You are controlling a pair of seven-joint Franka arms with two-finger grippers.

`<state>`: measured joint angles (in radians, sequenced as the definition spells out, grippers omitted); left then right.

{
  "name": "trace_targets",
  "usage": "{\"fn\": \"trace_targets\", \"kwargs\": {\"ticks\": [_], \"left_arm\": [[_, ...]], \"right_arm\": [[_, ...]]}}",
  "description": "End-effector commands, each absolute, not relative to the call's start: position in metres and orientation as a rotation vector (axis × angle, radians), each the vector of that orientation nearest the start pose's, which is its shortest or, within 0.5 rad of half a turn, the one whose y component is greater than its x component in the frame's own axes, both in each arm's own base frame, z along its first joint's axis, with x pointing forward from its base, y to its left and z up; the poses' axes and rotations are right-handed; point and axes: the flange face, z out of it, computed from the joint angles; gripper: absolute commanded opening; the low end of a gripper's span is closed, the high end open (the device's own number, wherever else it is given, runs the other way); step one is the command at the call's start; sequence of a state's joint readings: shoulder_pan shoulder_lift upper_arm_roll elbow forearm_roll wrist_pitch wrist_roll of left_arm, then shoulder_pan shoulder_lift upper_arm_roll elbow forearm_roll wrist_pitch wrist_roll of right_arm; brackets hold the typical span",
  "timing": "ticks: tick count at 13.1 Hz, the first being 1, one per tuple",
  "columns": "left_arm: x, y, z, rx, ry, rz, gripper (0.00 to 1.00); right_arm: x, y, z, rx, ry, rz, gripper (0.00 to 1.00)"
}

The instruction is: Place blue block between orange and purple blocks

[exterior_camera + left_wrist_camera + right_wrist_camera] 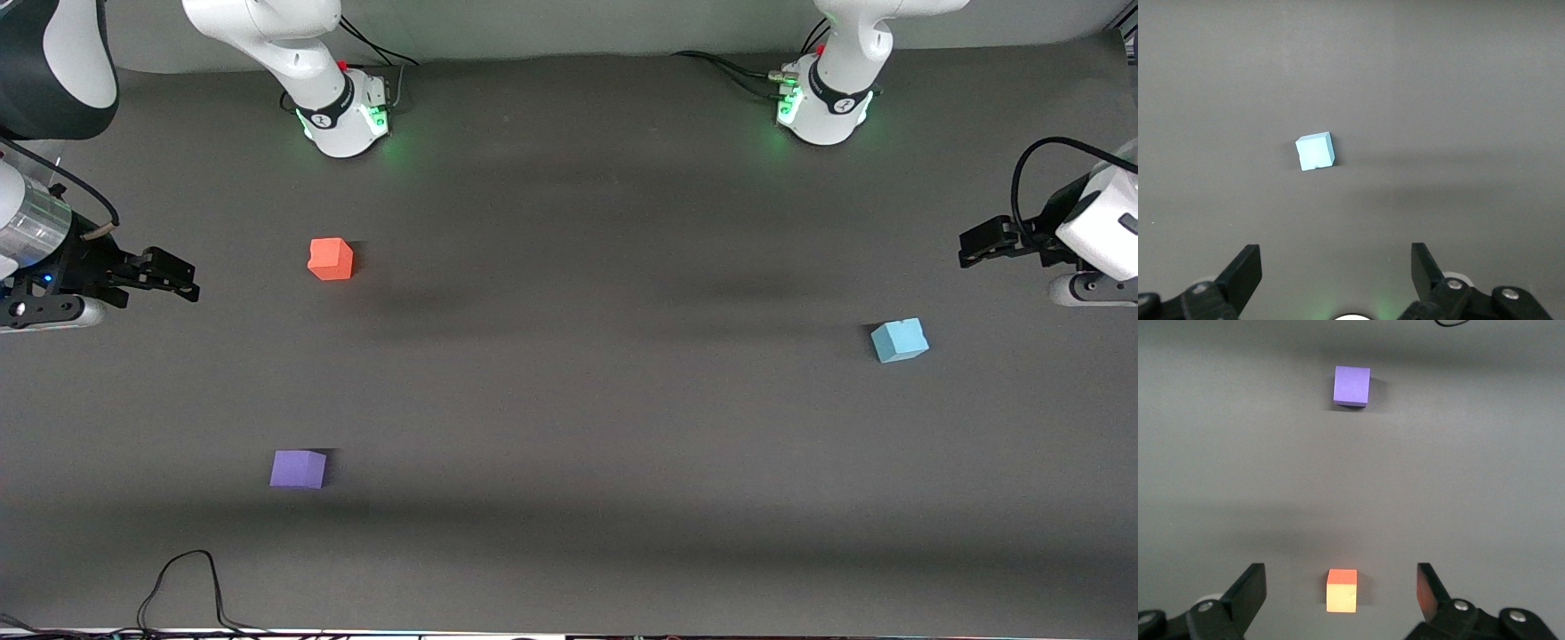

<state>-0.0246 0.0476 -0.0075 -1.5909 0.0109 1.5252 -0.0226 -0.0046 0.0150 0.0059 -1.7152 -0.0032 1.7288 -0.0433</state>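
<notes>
- Three cubes sit on the dark table (569, 400), none of them touching another.
- Nearest the front camera is the purple block (298, 468), at the right arm's end of the table.
- Farther up, the blue block (900, 340) rests alone at the left arm's end, well apart from the other two.
- Farthest is the orange block (331, 259), at about twelve o'clock from the purple one, with bare table between them.
- From the left gripper (973, 248), fingers spread and holding nothing, the blue block lies at roughly seven o'clock in the front view; this arm is clearly the nearer one for the pick.
- Waiting with fingers spread, the right gripper (173, 276) hangs near the orange block.
- Both arms are cut off at the front view's edges, and their grippers hang high over the table.
</notes>
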Motion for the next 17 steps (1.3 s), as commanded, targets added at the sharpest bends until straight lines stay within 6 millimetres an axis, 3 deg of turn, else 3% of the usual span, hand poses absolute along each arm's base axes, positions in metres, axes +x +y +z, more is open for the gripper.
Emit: {"fn": "trace_targets", "kwargs": {"ticks": [1,7,11,14,17], "left_arm": [[0.558,-0.022,0.588,-3.131,-0.012,0.168,1.00],[0.552,-0.015,0.579,-3.124,-0.017,0.211,1.00],[0.503,0.029,0.560,-3.127,0.007,0.162,1.00],[0.470,0.041,0.544,-3.116,-0.019,0.122,1.00],[0.469,0.047,0.536,-3.104,-0.029,0.105,1.00]], "right_arm": [[0.567,-0.003,0.560,-3.123,-0.055,-0.001,1.00],[0.565,-0.002,0.560,-3.124,-0.058,0.021,1.00],[0.569,-0.011,0.550,-3.123,-0.053,0.049,1.00],[0.568,-0.002,0.548,-3.138,-0.065,0.067,1.00],[0.568,-0.004,0.549,-3.137,-0.059,0.062,1.00]]}}
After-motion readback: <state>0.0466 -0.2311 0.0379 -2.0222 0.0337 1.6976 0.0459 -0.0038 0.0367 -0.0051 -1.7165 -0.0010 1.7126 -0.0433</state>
